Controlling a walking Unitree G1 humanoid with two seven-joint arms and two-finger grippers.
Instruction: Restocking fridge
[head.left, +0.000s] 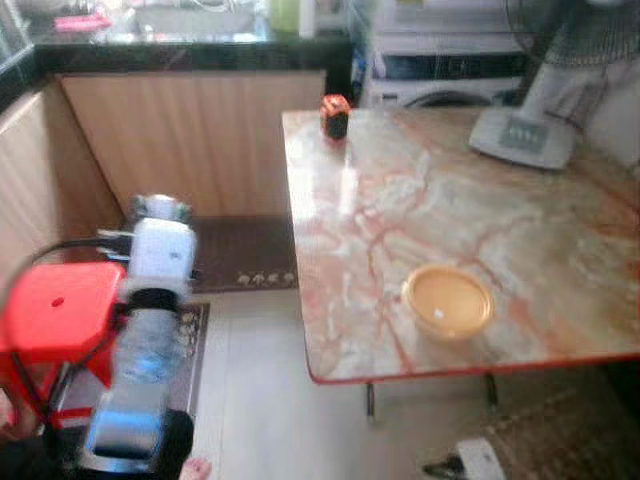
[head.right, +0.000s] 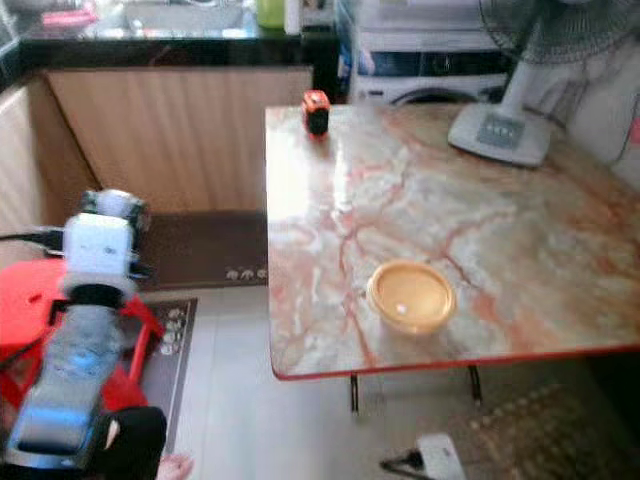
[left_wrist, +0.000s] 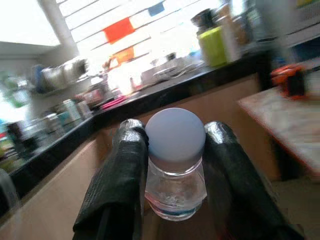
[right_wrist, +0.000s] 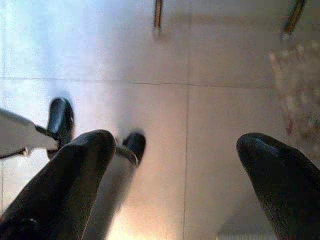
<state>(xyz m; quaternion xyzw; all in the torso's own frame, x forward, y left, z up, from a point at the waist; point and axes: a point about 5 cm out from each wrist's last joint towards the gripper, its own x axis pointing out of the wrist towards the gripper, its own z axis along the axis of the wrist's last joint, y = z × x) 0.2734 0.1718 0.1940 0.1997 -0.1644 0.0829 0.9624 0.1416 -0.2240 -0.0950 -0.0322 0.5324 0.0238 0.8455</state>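
Nearest us, our left claw grips a small bottle below its pale cap, probably carrying it toward the fridge. Our right claw hangs spread wide over the floor. Beyond, a yellow bowl waits on the desk.

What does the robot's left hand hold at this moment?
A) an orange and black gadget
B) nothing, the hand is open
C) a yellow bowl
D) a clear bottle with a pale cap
D: in the left wrist view the left hand has its two black fingers closed on either side of a clear bottle with a pale round cap, while the yellow bowl sits on the table.
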